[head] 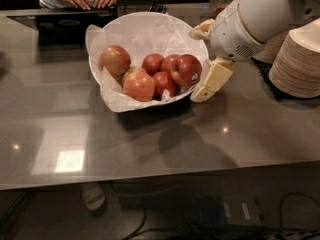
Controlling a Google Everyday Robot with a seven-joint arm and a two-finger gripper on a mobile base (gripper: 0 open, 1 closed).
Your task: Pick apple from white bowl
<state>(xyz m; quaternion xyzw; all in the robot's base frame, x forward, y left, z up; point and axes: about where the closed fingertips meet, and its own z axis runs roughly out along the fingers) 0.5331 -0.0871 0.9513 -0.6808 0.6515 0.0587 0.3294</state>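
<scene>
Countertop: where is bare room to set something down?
Bare countertop runs along the whole front, below the white bowl, and left of it. Crowded on the right: the gripper hangs at the bowl's right rim, with stacked paper bowls beyond.

Seemingly a canteen: a grey counter surface (150,149) carries a white bowl (150,26) of fruit and stacked paper bowls (300,59); the gripper (210,81) is just beside the white bowl.

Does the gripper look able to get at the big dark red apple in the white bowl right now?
Probably yes. The gripper is just outside the rim of the white bowl, and the apple lies uncovered just inside there. It must clear the rim, and neighbouring apples press close.
</scene>
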